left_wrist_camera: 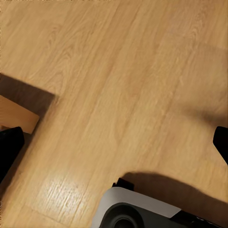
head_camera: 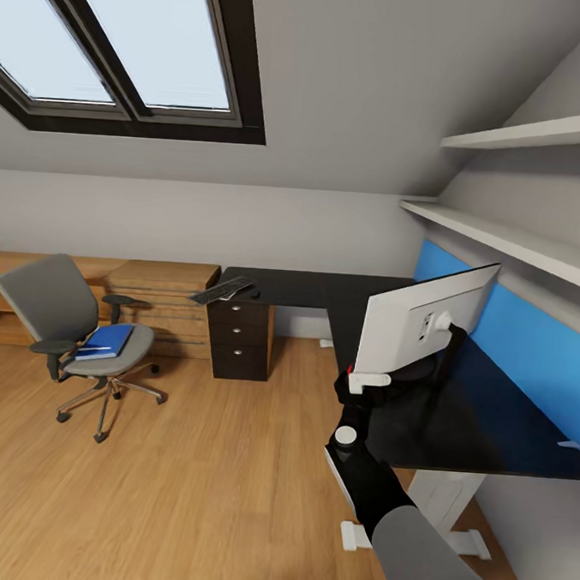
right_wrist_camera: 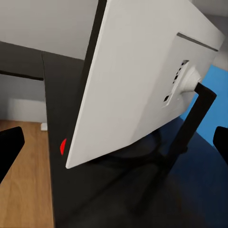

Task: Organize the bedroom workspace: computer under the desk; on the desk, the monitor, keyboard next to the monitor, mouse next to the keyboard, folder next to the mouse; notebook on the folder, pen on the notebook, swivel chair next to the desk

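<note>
monitor (head_camera: 416, 328) tilted on near right of desk (head_camera: 324, 292), back facing robot | right gripper (head_camera: 363, 382) at its lower corner, fingers spread wide, apparently holding nothing | risk: nudging could tip monitor | folder (head_camera: 107, 341) on swivel chair (head_camera: 61, 310), far left

We counted one monitor (head_camera: 416, 325) on the tabletop (head_camera: 324, 294), one keyboard (head_camera: 221, 289) at its far end, and one swivel chair (head_camera: 73, 328) carrying one blue folder (head_camera: 107, 341). We recorded one drawer unit (head_camera: 240, 338) with three drawers, two wall shelves (head_camera: 523, 133), and one skylight (head_camera: 125, 40) with two panes.
</note>
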